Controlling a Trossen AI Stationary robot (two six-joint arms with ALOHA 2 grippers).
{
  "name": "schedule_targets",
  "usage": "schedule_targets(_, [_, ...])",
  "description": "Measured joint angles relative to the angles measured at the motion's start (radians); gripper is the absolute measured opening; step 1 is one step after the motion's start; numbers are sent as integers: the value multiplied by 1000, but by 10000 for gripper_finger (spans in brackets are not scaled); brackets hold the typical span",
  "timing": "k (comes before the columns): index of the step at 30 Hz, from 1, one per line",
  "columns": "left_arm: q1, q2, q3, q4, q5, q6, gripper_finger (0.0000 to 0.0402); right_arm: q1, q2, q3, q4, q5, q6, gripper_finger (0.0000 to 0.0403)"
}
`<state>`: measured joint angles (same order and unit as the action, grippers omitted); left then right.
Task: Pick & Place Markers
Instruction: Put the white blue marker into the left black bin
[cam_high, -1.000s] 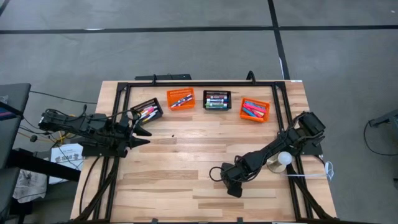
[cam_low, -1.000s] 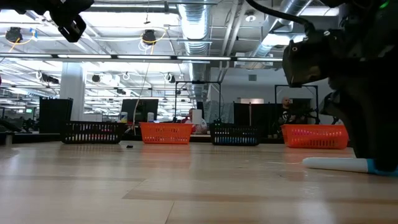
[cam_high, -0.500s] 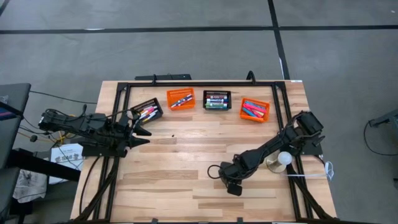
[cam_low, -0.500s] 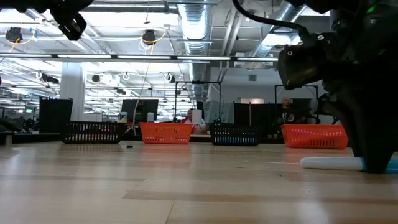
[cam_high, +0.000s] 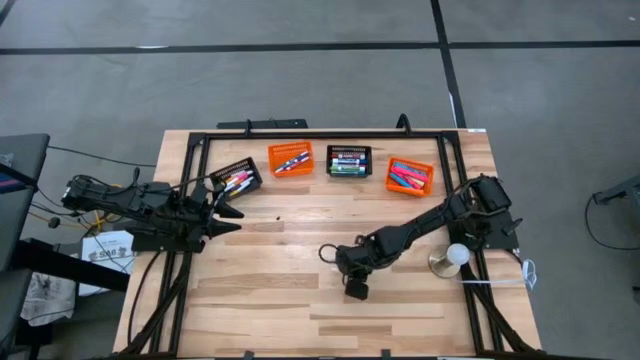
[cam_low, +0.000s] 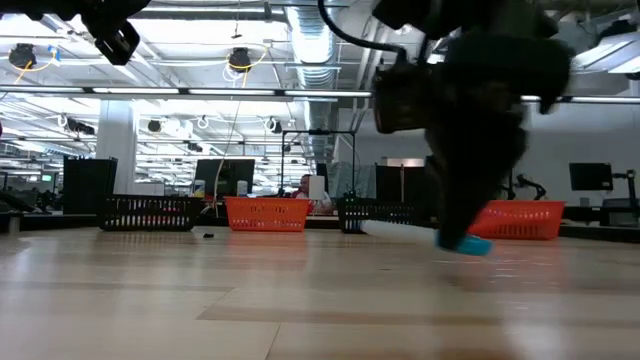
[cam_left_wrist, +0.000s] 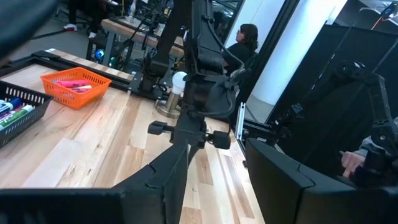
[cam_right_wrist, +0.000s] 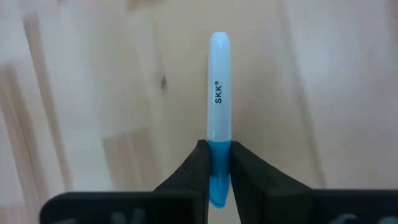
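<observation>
Right gripper (cam_right_wrist: 219, 163) clamped narrow on a white marker with a blue cap (cam_right_wrist: 217, 112), jaws pinching the blue end, white barrel sticking out ahead of the fingertips, lettering visible along it. Seen from above, right gripper (cam_high: 352, 284) low over the bare wood of the table (cam_high: 280, 300), well in front of the black basket (cam_high: 349, 161) at the back edge and a little to that basket's own front. From table height, blue cap (cam_low: 466, 243) showing just under the dark gripper body, close above the wood; cannot tell whether touching the surface.

Left gripper (cam_high: 232, 218) partly spread, holding nothing, raised just in front of the black basket at the back-left (cam_high: 234, 180), well apart from the right gripper. From its wrist camera, own fingers (cam_left_wrist: 168, 180) standing apart with a clear gap, right arm visible beyond them.

Four baskets in a row along the back edge: black back-left one with pink and red markers (cam_high: 236, 180), orange basket (cam_high: 290, 158) beside it, black basket with green and blue markers next, orange basket (cam_high: 410, 176) with pink and blue markers furthest right. Small dark speck (cam_high: 277, 214) on the wood in front of the first orange basket. Round white object on a base (cam_high: 452, 258) near the table's right edge, beside the right arm.
</observation>
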<state>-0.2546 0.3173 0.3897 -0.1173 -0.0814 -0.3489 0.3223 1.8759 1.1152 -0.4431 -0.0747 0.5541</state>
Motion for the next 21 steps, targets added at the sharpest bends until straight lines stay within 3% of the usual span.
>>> schedule_targets(12, [0, 68, 0, 8, 0, 0, 159, -106, -19, 3, 206, -133, -84, 29])
schedule_targets(21, [0, 166, 0, 22, -31, -52, 159, -202, -151, 4, 381, -159, -104, 26])
